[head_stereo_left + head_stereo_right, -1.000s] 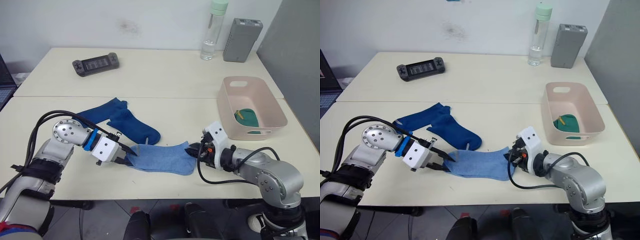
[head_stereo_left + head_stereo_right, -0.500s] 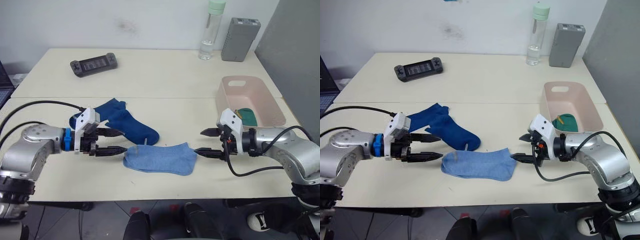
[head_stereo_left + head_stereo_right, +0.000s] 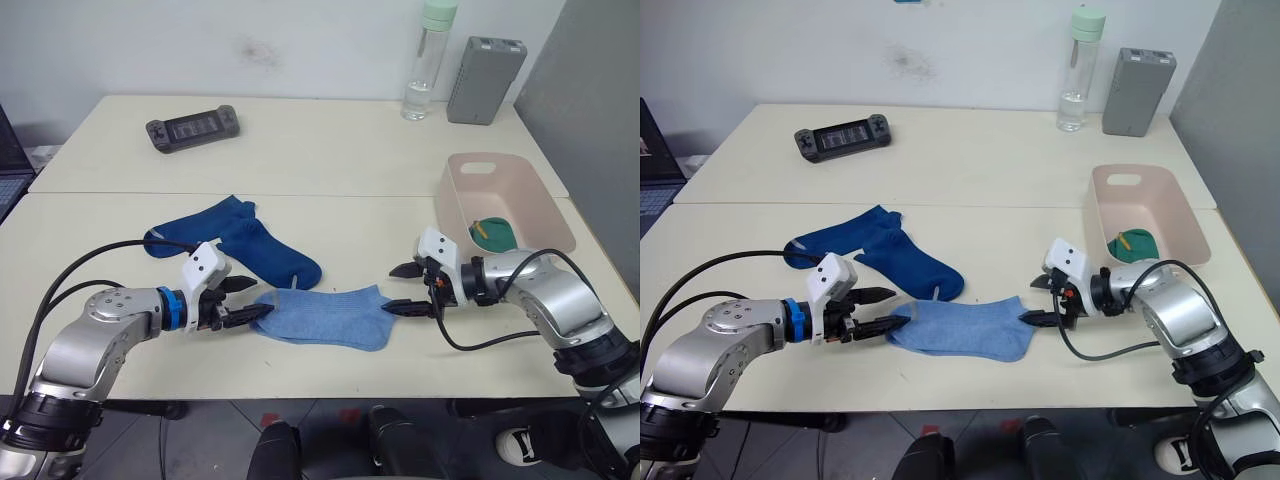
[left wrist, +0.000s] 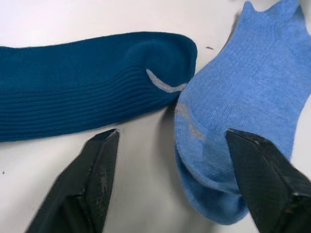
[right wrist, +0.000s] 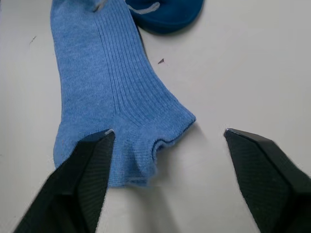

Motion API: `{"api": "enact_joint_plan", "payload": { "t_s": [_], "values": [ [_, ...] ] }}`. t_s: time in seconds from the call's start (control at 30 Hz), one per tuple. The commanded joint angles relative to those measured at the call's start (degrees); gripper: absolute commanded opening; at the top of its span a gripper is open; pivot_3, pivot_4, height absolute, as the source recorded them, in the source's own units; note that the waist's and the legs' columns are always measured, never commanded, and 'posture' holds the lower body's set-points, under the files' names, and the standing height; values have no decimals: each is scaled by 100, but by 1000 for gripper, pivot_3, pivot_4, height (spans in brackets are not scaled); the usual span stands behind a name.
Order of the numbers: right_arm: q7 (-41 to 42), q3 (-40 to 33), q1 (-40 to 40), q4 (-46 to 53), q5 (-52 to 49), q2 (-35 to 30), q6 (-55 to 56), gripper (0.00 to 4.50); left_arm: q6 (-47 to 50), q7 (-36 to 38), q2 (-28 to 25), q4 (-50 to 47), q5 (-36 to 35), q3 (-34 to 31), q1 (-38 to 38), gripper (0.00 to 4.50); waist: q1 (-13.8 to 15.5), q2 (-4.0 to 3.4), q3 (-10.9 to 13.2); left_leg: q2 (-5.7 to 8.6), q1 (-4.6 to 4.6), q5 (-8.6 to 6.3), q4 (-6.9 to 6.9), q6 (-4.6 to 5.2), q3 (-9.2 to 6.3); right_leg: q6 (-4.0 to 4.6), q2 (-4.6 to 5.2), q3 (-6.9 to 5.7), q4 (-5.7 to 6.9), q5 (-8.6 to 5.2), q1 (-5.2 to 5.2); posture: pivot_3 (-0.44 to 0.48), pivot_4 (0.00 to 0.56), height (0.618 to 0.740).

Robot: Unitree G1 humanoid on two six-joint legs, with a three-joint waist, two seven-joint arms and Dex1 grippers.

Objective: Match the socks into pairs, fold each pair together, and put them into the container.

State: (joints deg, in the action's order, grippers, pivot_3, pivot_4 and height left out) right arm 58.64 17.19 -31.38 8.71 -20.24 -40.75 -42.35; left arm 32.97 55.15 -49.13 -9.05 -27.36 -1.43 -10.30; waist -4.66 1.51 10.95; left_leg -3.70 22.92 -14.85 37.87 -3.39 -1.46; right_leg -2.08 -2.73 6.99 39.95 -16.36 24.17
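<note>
Head view: on your cream table (image 3: pixel 330 140), the light blue socks (image 3: pixel 325 316) lie stacked at lower centre, the released left gripper (image 3: pixel 245 300) and right gripper (image 3: pixel 405 290) flanking both ends, presumably to fold; the container (image 3: pixel 500 215) sits right

Wrist views: both jaws gape, straddling the sock ends

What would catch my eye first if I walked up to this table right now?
Probably the light blue socks lying flat at the table's near edge, with the left claw and the right claw open at either end. Just behind lie the dark navy socks, and on the right stands the pink container with a green sock inside.
</note>
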Motion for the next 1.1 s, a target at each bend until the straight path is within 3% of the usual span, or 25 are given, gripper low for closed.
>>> {"api": "enact_joint_plan", "payload": {
  "t_s": [0.03,0.23,0.27,0.8,1.1],
  "values": [
    [98,8,-62,118,19,22,37,2471,-117,141,38,-39,35,-7,-15,2118,-1,0,0,0,0,0,0,0,0,0,0,0,0,0,0,0,150,740],
    [260,103,134,269,118,-136,-21,198,-197,337,30,125,154,7,-134,67,0,0,0,0,0,0,0,0,-1,0,0,0,0,0,0,0,150,740],
    [267,94,165,291,112,-147,-36,15,-210,369,28,159,172,9,-155,0,0,0,0,0,1,0,0,0,0,0,0,0,0,0,0,0,150,740],
    [205,-706,408,1011,-927,-146,-1184,15,-22,693,-141,62,0,-290,-264,0,0,0,0,0,1,0,1,0,-1,-1,0,0,0,0,-1,0,150,740],
    [-377,-949,557,1350,-1523,125,-1970,15,57,870,-381,264,73,-257,-339,0,-7,0,0,0,0,0,0,0,-1,-1,0,-1,0,0,-1,0,150,740]
  ]
}}
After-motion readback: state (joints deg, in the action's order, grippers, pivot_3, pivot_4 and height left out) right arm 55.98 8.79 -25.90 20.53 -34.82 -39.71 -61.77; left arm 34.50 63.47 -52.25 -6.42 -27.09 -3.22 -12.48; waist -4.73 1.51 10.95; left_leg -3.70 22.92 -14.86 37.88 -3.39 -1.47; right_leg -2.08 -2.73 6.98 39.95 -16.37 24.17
